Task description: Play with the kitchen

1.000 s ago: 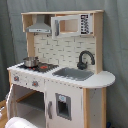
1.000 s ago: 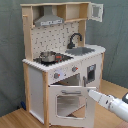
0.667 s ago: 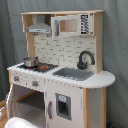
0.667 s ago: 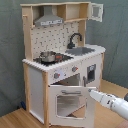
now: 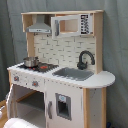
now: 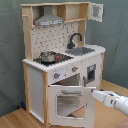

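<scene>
— Claw point(image 6: 93, 92) first: in the second exterior view we see it come in from the second exterior view's right, at the end of the white arm point(image 6: 114, 102), its tip at the top right corner of the oven door point(image 6: 68, 102). Whether it is clenched or released we cannot tell.

— And the door itself?

— We see it swung partly out from the kitchen point(image 6: 62, 60), its window facing us, with a dark gap showing above it. Just behind, on the front panel, we find two knobs point(image 6: 56, 75), and to their right a narrow cupboard door point(image 6: 91, 71).

— Where does the kitchen stand?

— On a wooden floor point(image 6: 15, 120) in front of a grey curtain point(image 5: 10, 30); in both exterior views it fills most of the picture. On its counter point(image 5: 102, 79) we see a metal pot point(image 5: 30, 61) on the stovetop point(image 5: 42, 66), then the grey sink point(image 5: 73, 73) with the black faucet point(image 5: 85, 59) behind it.

— Further back?

— We make out a tiled backsplash point(image 5: 62, 49), and up top the grey hood point(image 5: 39, 28) beside a small windowed cabinet point(image 5: 71, 25).
</scene>
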You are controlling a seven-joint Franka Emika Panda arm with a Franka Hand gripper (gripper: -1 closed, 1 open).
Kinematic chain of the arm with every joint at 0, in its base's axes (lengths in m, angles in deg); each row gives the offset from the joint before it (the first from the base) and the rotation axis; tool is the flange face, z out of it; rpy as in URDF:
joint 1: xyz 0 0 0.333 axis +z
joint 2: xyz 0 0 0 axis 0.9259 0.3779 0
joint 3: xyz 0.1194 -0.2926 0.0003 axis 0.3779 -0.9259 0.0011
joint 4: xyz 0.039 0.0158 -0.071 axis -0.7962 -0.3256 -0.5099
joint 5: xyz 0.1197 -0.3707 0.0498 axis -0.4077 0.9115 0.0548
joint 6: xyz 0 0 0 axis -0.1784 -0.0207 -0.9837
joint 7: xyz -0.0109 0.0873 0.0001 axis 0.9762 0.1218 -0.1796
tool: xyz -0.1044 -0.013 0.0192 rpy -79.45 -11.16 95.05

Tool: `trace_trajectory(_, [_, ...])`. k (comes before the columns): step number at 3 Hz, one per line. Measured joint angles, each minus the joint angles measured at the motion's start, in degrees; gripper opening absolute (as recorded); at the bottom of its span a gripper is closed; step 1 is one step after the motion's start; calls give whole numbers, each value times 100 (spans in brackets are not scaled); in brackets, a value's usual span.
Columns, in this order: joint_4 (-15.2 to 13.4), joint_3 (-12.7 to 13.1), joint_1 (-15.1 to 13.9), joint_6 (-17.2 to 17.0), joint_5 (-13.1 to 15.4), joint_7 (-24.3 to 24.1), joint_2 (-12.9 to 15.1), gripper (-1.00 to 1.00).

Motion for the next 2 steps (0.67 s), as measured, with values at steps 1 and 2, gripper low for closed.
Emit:
trace_trajectory(1, [-161, -33, 188, 53, -179, 505, -51, 100])
trace_trajectory(2, [-339, -80, 399, 110, -378, 1064, -110, 100])
